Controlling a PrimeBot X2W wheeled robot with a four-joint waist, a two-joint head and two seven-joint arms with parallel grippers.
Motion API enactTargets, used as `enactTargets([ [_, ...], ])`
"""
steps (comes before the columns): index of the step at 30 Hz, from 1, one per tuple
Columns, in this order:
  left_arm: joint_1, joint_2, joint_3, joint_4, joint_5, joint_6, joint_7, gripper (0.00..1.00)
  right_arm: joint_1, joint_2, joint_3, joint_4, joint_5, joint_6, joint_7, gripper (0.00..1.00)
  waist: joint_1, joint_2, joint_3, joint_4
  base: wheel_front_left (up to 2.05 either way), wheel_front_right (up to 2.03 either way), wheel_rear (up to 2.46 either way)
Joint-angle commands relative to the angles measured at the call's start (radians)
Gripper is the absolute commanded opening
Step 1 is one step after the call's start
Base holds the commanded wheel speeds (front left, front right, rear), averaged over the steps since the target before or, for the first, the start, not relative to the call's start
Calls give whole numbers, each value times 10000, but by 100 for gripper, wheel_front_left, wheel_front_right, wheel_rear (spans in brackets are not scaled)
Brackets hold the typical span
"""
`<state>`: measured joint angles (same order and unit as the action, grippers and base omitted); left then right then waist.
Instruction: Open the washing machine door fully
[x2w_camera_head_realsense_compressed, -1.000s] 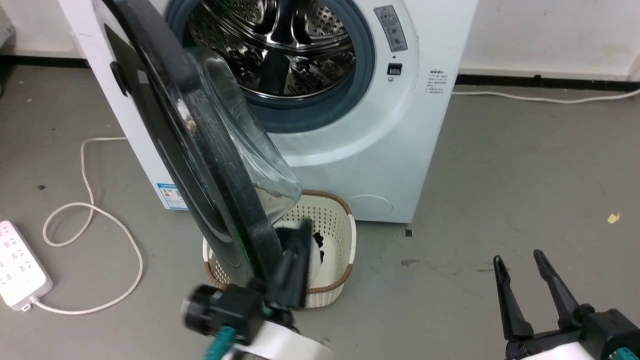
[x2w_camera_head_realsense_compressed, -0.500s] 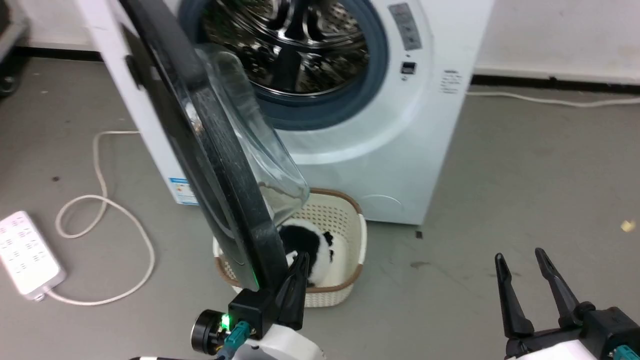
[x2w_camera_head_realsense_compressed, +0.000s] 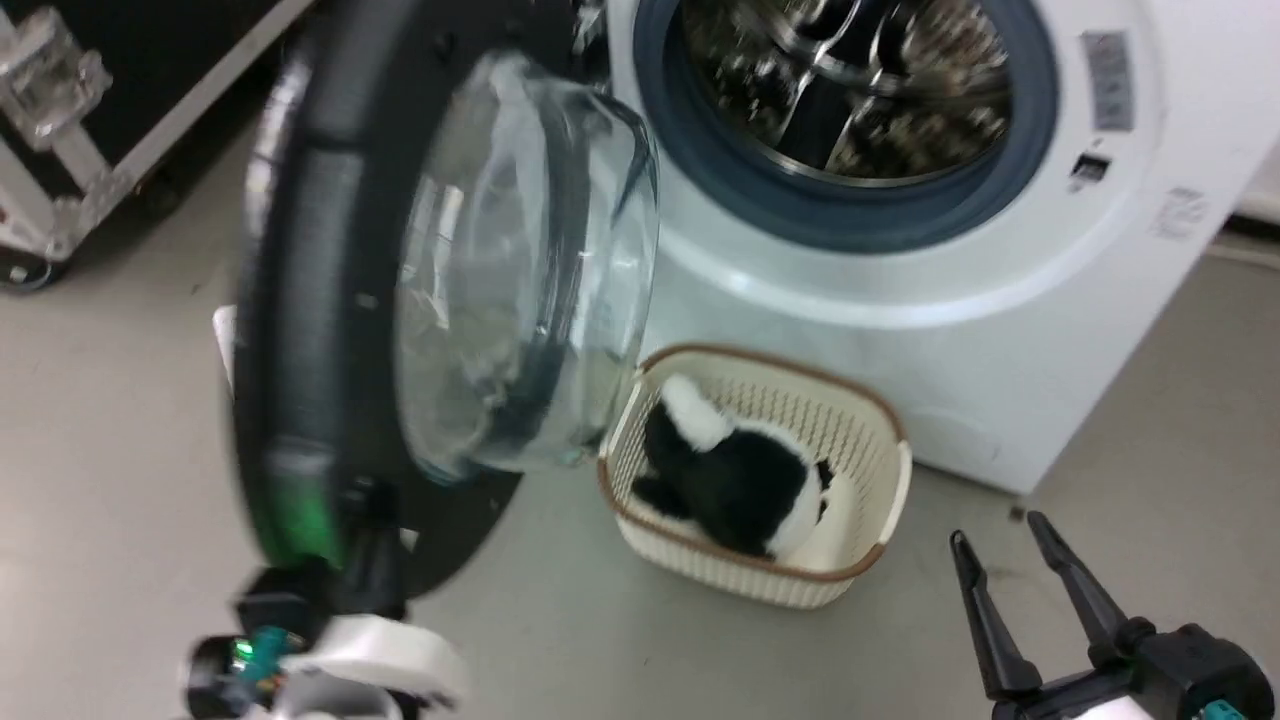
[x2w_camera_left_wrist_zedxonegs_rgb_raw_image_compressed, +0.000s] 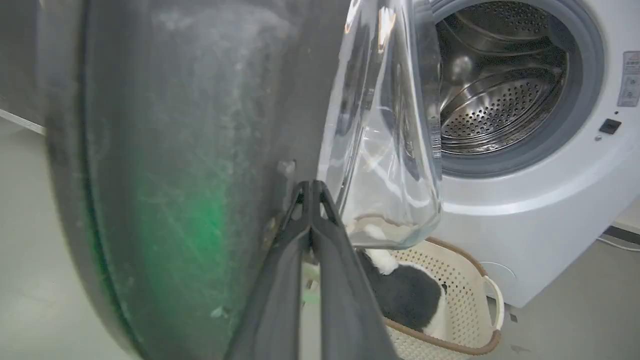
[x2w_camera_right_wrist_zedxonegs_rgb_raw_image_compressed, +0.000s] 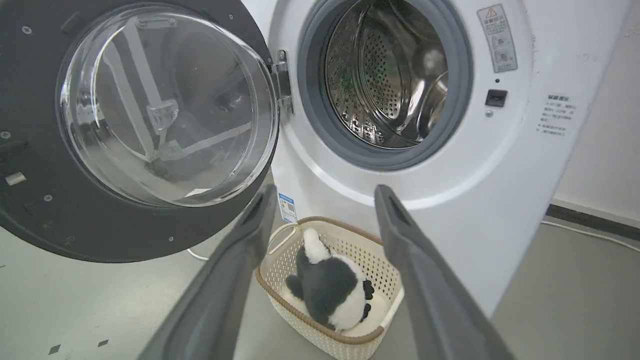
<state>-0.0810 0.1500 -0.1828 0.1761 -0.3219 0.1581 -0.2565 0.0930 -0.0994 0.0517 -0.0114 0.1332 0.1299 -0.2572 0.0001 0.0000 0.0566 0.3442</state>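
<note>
Washing machine door, inner face against closed left hand.

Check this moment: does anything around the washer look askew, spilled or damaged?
Nothing stands out. The washing machine door hangs open, glass intact; the basket sits upright before the washing machine, a plush toy inside. The green patch on the door looks like a light's reflection.

a smooth grey floor carries a white washing machine; a cream basket stands on the floor just before the machine, and a white cable lies near the wall.
</note>
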Motion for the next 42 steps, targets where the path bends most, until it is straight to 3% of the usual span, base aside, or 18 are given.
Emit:
enactTargets([
  [1, -351, 184, 360, 177, -202, 24, -51, 0, -217, -216, 60, -63, 8, 8, -45, 100, -1, 0, 615, 249, 0, 0, 0],
  [15, -2496, 1873, 2738, 2335, -1285, -235, -52, 0, -701, -1338, 25, -507, 137, 8, 100, 100, -1, 0, 2324, -37, 0, 0, 0],
  [24, -3235, 2357, 3643, 3063, -1087, -354, -53, 0, -757, -1487, -72, -626, 193, 8, 160, 100, -1, 0, 2510, -288, 0, 0, 0],
  [31, -2686, 1870, 4007, 2223, -322, -663, -53, 0, -828, -1279, -264, -406, 211, 8, 54, 100, -1, 0, 1957, -475, 0, 0, 0],
  [36, -1796, 1054, 4033, 591, 493, -1072, -53, 0, -886, -908, -624, -203, 100, 8, -23, 100, -1, 0, 1256, -698, 0, 0, 0],
  [42, -594, -156, 3335, -1347, 1422, -1518, -53, 0, -763, -411, -936, -291, -136, 8, -41, 100, -1, 0, 370, -1120, 0, 0, 0],
])
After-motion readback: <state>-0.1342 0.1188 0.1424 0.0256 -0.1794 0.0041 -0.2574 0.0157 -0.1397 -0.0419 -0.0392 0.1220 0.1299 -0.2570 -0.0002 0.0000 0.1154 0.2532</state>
